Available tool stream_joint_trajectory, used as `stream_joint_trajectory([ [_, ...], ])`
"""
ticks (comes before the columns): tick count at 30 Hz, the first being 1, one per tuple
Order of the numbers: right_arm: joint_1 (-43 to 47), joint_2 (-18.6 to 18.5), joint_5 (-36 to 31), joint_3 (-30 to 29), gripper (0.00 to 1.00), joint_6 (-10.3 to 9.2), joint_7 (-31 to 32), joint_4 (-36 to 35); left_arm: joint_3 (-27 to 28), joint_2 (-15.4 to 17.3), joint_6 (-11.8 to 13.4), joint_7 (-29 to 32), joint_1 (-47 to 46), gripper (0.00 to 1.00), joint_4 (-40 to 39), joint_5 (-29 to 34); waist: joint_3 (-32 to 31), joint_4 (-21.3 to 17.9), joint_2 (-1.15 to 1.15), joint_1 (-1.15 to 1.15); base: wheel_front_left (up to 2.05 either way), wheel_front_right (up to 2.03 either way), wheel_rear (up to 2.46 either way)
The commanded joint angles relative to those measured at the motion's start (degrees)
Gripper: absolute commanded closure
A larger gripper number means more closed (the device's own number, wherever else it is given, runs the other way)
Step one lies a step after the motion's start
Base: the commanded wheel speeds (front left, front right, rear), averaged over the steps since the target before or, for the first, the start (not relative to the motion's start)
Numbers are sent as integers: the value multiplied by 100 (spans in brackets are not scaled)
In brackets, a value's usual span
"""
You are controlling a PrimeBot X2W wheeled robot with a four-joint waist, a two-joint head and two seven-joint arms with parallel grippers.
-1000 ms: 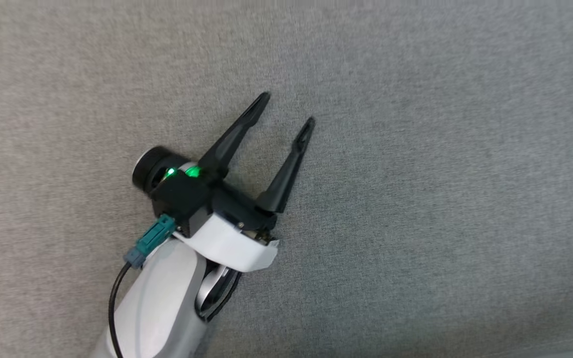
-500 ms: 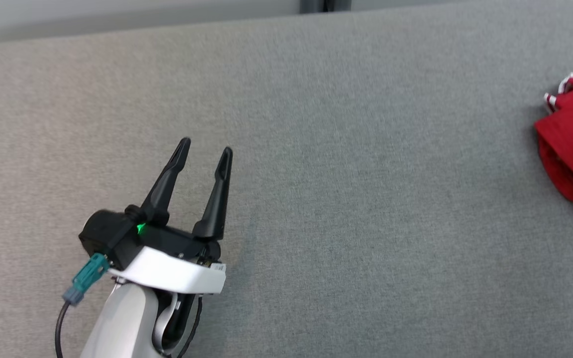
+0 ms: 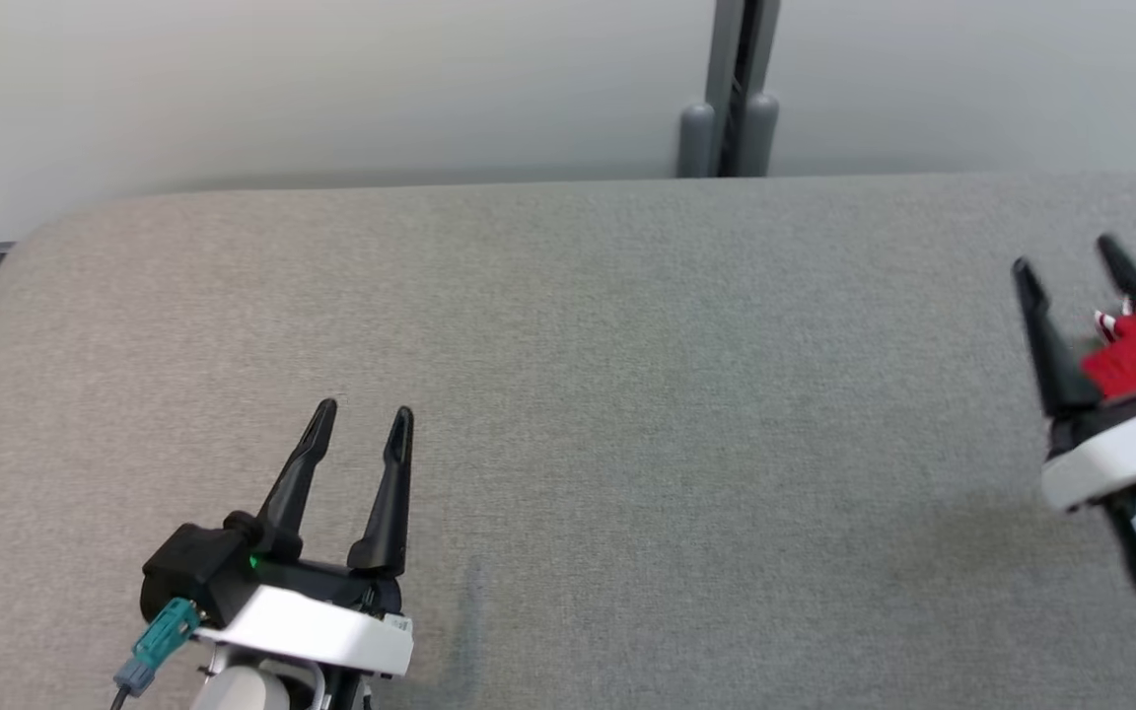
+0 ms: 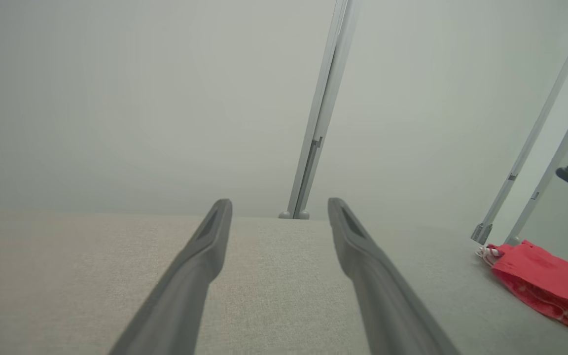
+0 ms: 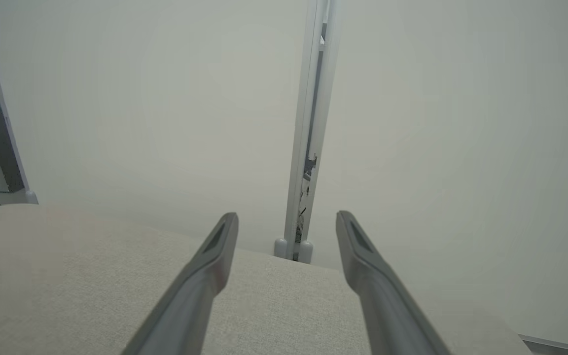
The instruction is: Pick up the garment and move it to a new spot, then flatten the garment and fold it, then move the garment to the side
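While the long dark fingers of the left claw (image 3: 364, 414) stand apart and hold nothing over the near left part of the grey cloth-covered worktop (image 3: 627, 394), the right claw (image 3: 1064, 254) is spread and empty too, at the right edge. Past it the red garment with white trim (image 4: 543, 273) lies in a low bundle by that right edge, which fits a heap waiting to be picked up or a folded piece already put aside. I count two claws, one garment, one worktop.
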Motion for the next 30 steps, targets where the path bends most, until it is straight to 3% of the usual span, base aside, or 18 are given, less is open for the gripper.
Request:
stream_joint_trajectory([
  [1, 215, 111, -85, -106, 0, -2, -3, -103, 39, 20, 40, 1, 88, 0, 19, -1, -147, 141, 0, 0, 0, 0, 0],
  [9, 1336, 1103, -773, -635, 0, -2, -3, -813, 147, 21, 190, 0, 366, 0, 167, -42, -413, 315, 0, 0, 0, 0, 0],
  [16, 1867, 1718, -1432, -921, 0, -2, -2, -1147, 140, 22, 268, 1, 527, 0, 221, 1, -509, 346, 0, 0, 0, 0, 0],
  [30, 2056, 2007, -1675, -972, 0, -2, -3, -1253, 132, 22, 449, 1, 490, 0, 180, 67, -495, 342, 0, 0, 0, 0, 0],
])
